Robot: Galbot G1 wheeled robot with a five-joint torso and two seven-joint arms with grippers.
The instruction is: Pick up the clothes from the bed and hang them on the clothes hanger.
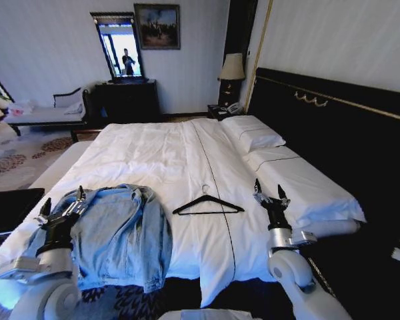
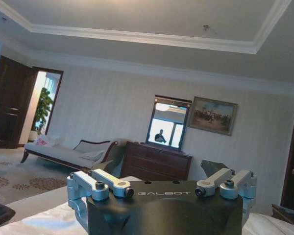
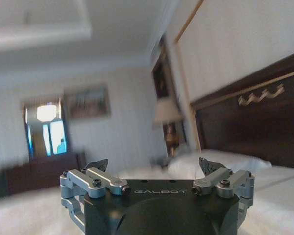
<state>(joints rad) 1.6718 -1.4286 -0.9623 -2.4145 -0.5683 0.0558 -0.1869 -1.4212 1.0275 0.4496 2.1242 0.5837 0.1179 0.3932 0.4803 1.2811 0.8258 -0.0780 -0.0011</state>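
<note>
The light blue denim jacket, the clothes (image 1: 120, 233), lies crumpled on the near left part of the bed (image 1: 180, 160). A thin black clothes hanger (image 1: 209, 205) lies flat on the white sheet just right of it. My left gripper (image 1: 63, 200) is raised over the jacket's left edge, open and holding nothing. My right gripper (image 1: 270, 190) is raised to the right of the hanger, open and holding nothing. In the wrist views the left gripper (image 2: 164, 174) and the right gripper (image 3: 154, 169) point up and across the room with their fingers spread.
A black headboard (image 1: 333, 133) with gold trim runs along the right. White pillows (image 1: 257, 137) lie at that end. A dark dresser (image 1: 127, 100) with a mirror stands at the far wall, a chaise (image 1: 47, 113) to its left, a bedside lamp (image 1: 232, 70) by the headboard.
</note>
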